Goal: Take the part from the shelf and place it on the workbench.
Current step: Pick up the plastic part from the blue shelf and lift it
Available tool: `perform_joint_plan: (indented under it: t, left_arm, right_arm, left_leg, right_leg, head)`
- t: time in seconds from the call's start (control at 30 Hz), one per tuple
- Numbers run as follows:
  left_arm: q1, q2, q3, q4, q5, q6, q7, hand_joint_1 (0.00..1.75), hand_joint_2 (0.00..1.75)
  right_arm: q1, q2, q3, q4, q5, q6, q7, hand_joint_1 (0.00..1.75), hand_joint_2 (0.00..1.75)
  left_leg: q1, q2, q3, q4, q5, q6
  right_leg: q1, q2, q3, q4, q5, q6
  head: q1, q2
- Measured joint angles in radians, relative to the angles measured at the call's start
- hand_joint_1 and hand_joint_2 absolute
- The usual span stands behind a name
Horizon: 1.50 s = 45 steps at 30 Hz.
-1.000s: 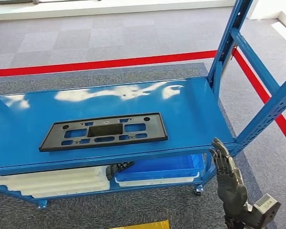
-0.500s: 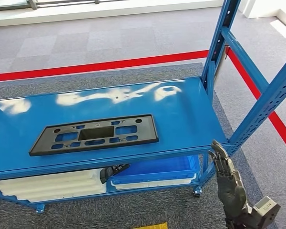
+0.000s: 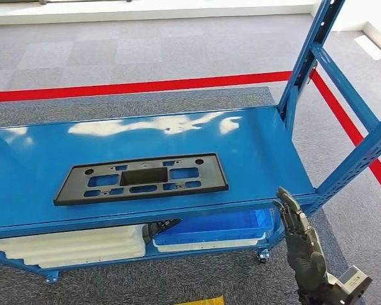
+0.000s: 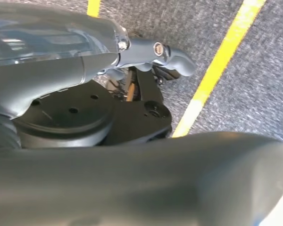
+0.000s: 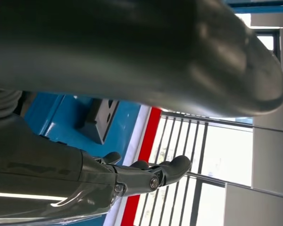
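Right hand (image 3: pixel 302 244) empty, fingers extended and apart, just off shelf (image 3: pixel 256 152) front corner. Part (image 3: pixel 141 178) flat on shelf, well left of hand. Left hand (image 4: pixel 140 52) empty, fingers straight.

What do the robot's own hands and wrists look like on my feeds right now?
In the head view the right hand is dark grey, with black segmented fingers showing small metal pins, and a boxy silver-grey wrist block behind it. The right wrist view shows smooth glossy grey covers and a thick rounded thumb. The left hand looks alike: grey shells, dark fingers, round metal fasteners.
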Motion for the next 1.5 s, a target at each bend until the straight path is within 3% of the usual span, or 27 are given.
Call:
perform_joint_plan:
  t: [0.07,0.1,0.13,0.2,0.27,0.3,0.43,0.5,0.57,0.6,0.63,0.67,0.73,0.77,0.8,0.93,0.97,1.07,1.1,1.13,1.17,1.23,1.3,1.43,1.5]
  left_arm:
    - [0.0,0.0,-0.001,0.0,-0.001,-0.001,0.0,0.0,0.0]
    - [0.001,0.0,-0.001,0.0,-0.001,-0.001,0.0,0.0,0.0]
    - [0.001,0.0,-0.001,0.0,-0.001,-0.001,0.0,0.0,0.0]
    - [0.001,-0.001,-0.002,0.0,-0.001,-0.001,0.0,0.0,0.0]
    - [0.001,-0.001,-0.002,0.0,-0.001,-0.001,0.0,0.0,0.0]
    - [0.001,-0.001,-0.003,0.0,-0.001,-0.001,0.0,0.0,0.0]
    - [0.0,-0.001,-0.003,0.0,-0.001,-0.001,-0.002,0.0,0.0]
    - [-0.001,0.0,-0.003,0.0,-0.001,-0.001,-0.004,0.0,0.0]
    - [0.001,0.0,-0.003,0.0,-0.001,-0.001,-0.005,0.0,0.0]
    - [0.002,0.0,-0.003,0.0,-0.001,-0.001,-0.005,0.0,0.0]
    - [0.003,0.0,-0.003,0.0,-0.001,-0.001,-0.005,0.0,0.0]
    - [0.004,0.0,-0.003,0.0,-0.001,-0.001,-0.005,0.0,0.0]
    - [0.004,0.001,-0.003,0.0,-0.001,-0.001,-0.005,0.0,0.0]
    - [0.003,0.001,-0.003,0.0,-0.001,-0.001,-0.006,0.0,0.0]
    - [0.003,0.001,-0.003,0.0,-0.001,-0.001,-0.006,0.0,0.0]
    - [0.005,0.002,-0.003,0.0,-0.001,0.0,-0.007,0.0,0.0]
    - [0.005,0.002,-0.003,0.0,-0.001,0.0,-0.007,0.0,0.0]
    - [0.003,0.003,-0.003,0.0,-0.001,0.0,-0.008,0.0,0.0]
    - [0.004,0.004,-0.003,0.0,-0.001,0.0,-0.008,0.0,0.0]
    - [0.004,0.005,-0.003,0.0,-0.001,0.0,-0.008,0.0,0.0]
    - [0.005,0.006,-0.003,0.0,-0.001,0.001,-0.008,0.0,0.0]
    - [0.005,0.008,-0.003,0.0,-0.001,0.001,-0.009,0.0,0.0]
    - [0.003,0.009,-0.003,0.0,-0.001,0.001,-0.01,0.0,0.0]
    - [0.003,0.013,-0.003,0.0,-0.002,0.001,-0.012,0.0,0.0]
    - [0.002,0.016,-0.004,0.0,-0.002,0.001,-0.014,0.0,0.0]
  right_arm:
    - [-0.001,-0.005,0.001,0.001,0.0,0.0,0.0,0.0,0.0]
    - [0.0,-0.007,0.001,0.002,0.0,0.0,0.0,0.0,0.0]
    - [0.0,-0.008,0.001,0.003,0.0,0.0,0.0,0.0,0.0]
    - [-0.001,-0.011,0.003,0.004,0.001,0.0,0.0,0.0,0.0]
    - [-0.003,-0.015,0.006,0.003,0.007,-0.003,0.002,0.0,0.0]
    - [-0.003,-0.017,0.009,0.003,0.013,-0.008,0.004,0.0,0.0]
    - [-0.005,-0.03,0.017,0.001,0.033,-0.039,0.011,0.0,0.0]
    - [-0.008,-0.035,0.02,-0.001,0.031,-0.047,0.024,0.0,0.0]
    - [-0.011,-0.04,0.024,-0.003,0.025,-0.05,0.035,0.0,0.0]
    - [-0.013,-0.041,0.026,-0.003,0.023,-0.051,0.038,0.0,0.0]
    - [-0.015,-0.043,0.028,-0.003,0.022,-0.051,0.04,0.0,0.0]
    - [-0.017,-0.043,0.031,-0.003,0.022,-0.051,0.04,0.24,0.0]
    - [-0.022,-0.045,0.038,-0.003,0.02,-0.051,0.041,1.12,0.0]
    - [-0.025,-0.045,0.04,-0.003,0.02,-0.051,0.04,1.55,0.0]
    - [-0.027,-0.045,0.043,-0.003,0.02,-0.052,0.039,1.75,0.0]
    - [-0.037,-0.048,0.059,-0.002,0.029,-0.055,0.026,1.75,0.0]
    - [-0.04,-0.05,0.063,-0.002,0.031,-0.055,0.024,1.47,0.0]
    - [-0.043,-0.054,0.068,0.005,0.035,-0.057,0.022,0.16,0.0]
    - [-0.043,-0.055,0.07,0.008,0.035,-0.058,0.022,0.0,0.0]
    - [-0.043,-0.055,0.071,0.011,0.036,-0.06,0.022,0.0,0.0]
    - [-0.043,-0.055,0.073,0.013,0.036,-0.061,0.022,0.0,0.0]
    - [-0.047,-0.056,0.076,0.016,0.036,-0.062,0.022,0.0,0.0]
    - [-0.054,-0.059,0.081,0.02,0.036,-0.061,0.022,0.0,0.0]
    - [-0.06,-0.064,0.088,0.027,0.037,-0.069,0.023,0.0,0.0]
    - [-0.067,-0.066,0.091,0.031,0.041,-0.081,0.027,0.0,0.0]
  left_leg:
    - [-0.004,0.001,0.001,0.0,-0.001,0.004]
    - [-0.007,0.002,0.002,0.0,-0.002,0.006]
    - [-0.009,0.002,0.003,0.0,-0.003,0.007]
    - [-0.012,0.001,0.01,0.001,-0.007,0.007]
    - [-0.017,0.0,0.013,0.006,-0.013,0.002]
    - [-0.019,0.0,0.012,0.008,-0.015,-0.001]
    - [-0.017,0.0,0.009,0.022,-0.03,-0.015]
    - [-0.011,0.0,-0.024,0.098,-0.079,-0.03]
    - [0.0,0.0,-0.086,0.228,-0.138,-0.044]
    - [0.005,0.0,-0.109,0.274,-0.149,-0.049]
    - [0.009,0.0,-0.116,0.284,-0.14,-0.052]
    - [0.012,0.0,-0.104,0.254,-0.112,-0.054]
    - [0.016,0.0,-0.045,0.123,-0.038,-0.056]
    - [0.015,0.0,-0.02,0.066,-0.015,-0.054]
    - [0.013,0.0,-0.005,0.031,-0.006,-0.051]
    - [0.008,0.001,-0.001,0.007,-0.006,-0.029]
    - [0.009,0.001,0.001,0.002,-0.003,-0.022]
    - [0.004,0.003,0.002,-0.002,-0.002,-0.007]
    - [0.001,0.003,0.003,-0.001,-0.003,-0.005]
    - [-0.002,0.003,0.004,-0.001,-0.003,-0.003]
    - [-0.004,0.002,0.006,-0.001,-0.004,-0.002]
    - [-0.007,0.001,0.011,0.0,-0.008,-0.003]
    - [-0.011,0.001,0.011,0.006,-0.013,-0.01]
    - [-0.011,0.001,0.006,0.013,-0.021,-0.025]
    - [-0.007,0.001,-0.015,0.067,-0.059,-0.038]
  right_leg:
    - [0.002,0.0,-0.063,0.126,-0.054,-0.001]
    - [0.003,0.0,-0.082,0.164,-0.06,-0.001]
    - [0.004,0.0,-0.083,0.163,-0.045,-0.002]
    - [0.006,0.0,-0.035,0.056,0.028,-0.006]
    - [0.011,0.0,0.017,-0.061,0.075,-0.014]
    - [0.013,0.0,0.029,-0.09,0.082,-0.018]
    - [0.01,0.0,0.034,-0.105,0.083,-0.033]
    - [0.004,-0.004,0.035,-0.107,0.084,-0.038]
    - [0.002,-0.006,0.034,-0.107,0.083,-0.04]
    - [0.001,-0.007,0.034,-0.107,0.082,-0.039]
    - [-0.001,-0.007,0.036,-0.107,0.082,-0.038]
    - [-0.002,-0.007,0.038,-0.107,0.08,-0.036]
    - [-0.005,-0.005,0.045,-0.107,0.076,-0.029]
    - [-0.005,-0.005,0.046,-0.106,0.074,-0.024]
    - [-0.004,-0.004,0.046,-0.106,0.073,-0.019]
    - [-0.007,-0.004,0.044,-0.106,0.07,0.005]
    - [-0.007,-0.004,0.036,-0.086,0.054,0.007]
    - [-0.002,-0.003,-0.042,0.083,-0.032,0.003]
    - [-0.001,-0.003,-0.068,0.137,-0.048,0.002]
    - [0.001,-0.003,-0.08,0.16,-0.045,0.001]
    - [0.003,-0.003,-0.074,0.143,-0.023,-0.001]
    - [0.006,-0.003,-0.022,0.024,0.048,-0.008]
    - [0.01,-0.002,0.021,-0.078,0.086,-0.017]
    - [0.011,0.0,0.027,-0.102,0.086,-0.03]
    - [0.006,-0.003,0.028,-0.105,0.088,-0.037]
  head:
    - [0.0,0.0]
    - [0.0,0.0]
    - [0.0,0.0]
    - [0.0,0.0]
    - [0.0,0.0]
    - [0.0,0.0]
    - [0.0,0.0]
    - [-0.001,0.0]
    - [-0.001,0.0]
    - [-0.001,0.0]
    - [-0.001,0.0]
    - [-0.001,0.0]
    - [-0.001,0.0]
    - [-0.001,0.0]
    - [-0.001,0.0]
    - [-0.001,0.0]
    - [-0.001,0.0]
    - [-0.001,0.0]
    - [-0.001,0.0]
    - [-0.001,0.0]
    - [-0.001,0.0]
    - [-0.001,0.0]
    - [-0.001,0.0]
    - [-0.001,0.0]
    - [-0.002,0.0]
